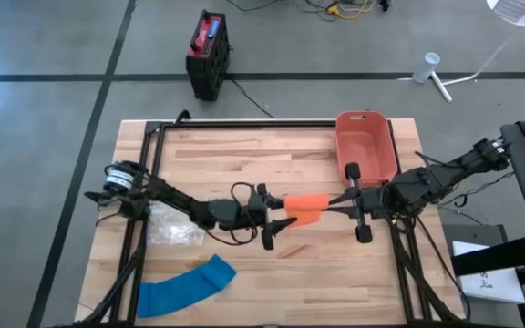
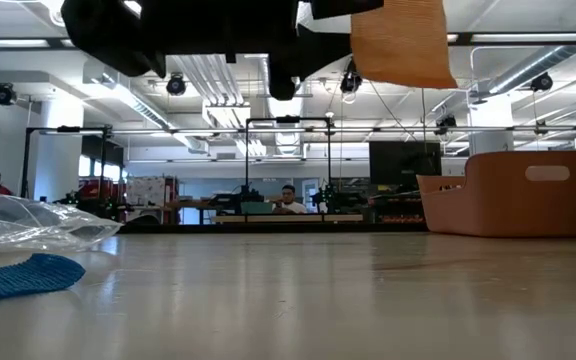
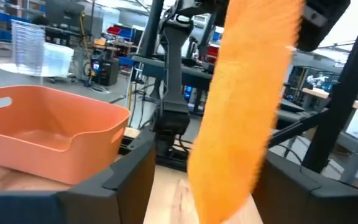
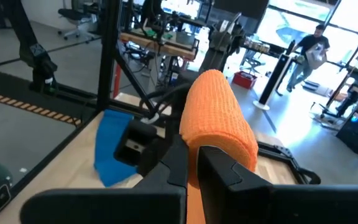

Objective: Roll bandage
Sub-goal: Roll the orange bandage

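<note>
Orange crepe bandage (image 1: 304,209) hangs in the air above the middle of the wooden tabletop (image 1: 244,150), held between the two arms. From table height it shows as a flat orange strip (image 2: 400,42) dangling well clear of the wood. The right tool (image 1: 333,203) reaches the bandage from the side of the salmon bin (image 1: 365,143), and its fingers are pressed together on the rolled end: in the right wrist view the orange roll (image 4: 216,119) sits pinched just beyond the two dark fingers (image 4: 229,171). The left tool (image 1: 279,216) is at the bandage's other side, away from the bin. Its fingers are spread, and in the left wrist view the loose orange strip (image 3: 247,106) hangs between them (image 3: 126,180) without showing a grip.

Farther from the bandage, on the left arm's side, a crumpled clear plastic wrapper (image 1: 173,226) lies on the wood. Beyond it, near the front edge of the tabletop, lies a blue bandage (image 1: 184,285), unrolled in a curved strip. The salmon bin stands at the far right corner, behind the right arm. Off the tabletop, on the grey floor past the far edge, sits a black and red box (image 1: 207,53). In the room behind, a person (image 2: 288,200) is seen beyond the bandage in the low view.
</note>
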Robot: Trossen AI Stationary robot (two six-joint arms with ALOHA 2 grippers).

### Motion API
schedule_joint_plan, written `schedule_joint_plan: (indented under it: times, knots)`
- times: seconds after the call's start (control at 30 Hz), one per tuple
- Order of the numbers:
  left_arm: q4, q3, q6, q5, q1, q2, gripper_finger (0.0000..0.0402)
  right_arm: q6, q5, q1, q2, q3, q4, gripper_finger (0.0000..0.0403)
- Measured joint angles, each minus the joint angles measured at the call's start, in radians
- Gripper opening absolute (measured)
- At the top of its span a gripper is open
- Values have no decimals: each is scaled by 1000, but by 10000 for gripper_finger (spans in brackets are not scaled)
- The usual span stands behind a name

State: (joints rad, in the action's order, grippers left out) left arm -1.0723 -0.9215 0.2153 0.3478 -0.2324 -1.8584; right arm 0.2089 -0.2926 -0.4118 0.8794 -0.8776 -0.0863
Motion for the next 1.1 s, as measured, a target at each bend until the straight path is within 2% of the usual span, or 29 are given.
schedule_joint_plan:
  times: [0.13,0.53,0.77,0.97,1.1]
  knots:
    - [18,-1,5,-80,-1,0,190,12,-1,0,-2,0,11,9]
    - [269,-100,-13,-77,-7,-2,12,11,-2,0,-5,0,38,9]
    - [289,-70,-53,5,-13,18,2,-50,22,0,-44,0,34,9]
    - [374,-65,-119,108,28,75,1,-133,231,-1,-62,-1,32,9]
    - [417,-63,-165,149,87,129,0,-166,320,-1,-56,0,31,9]
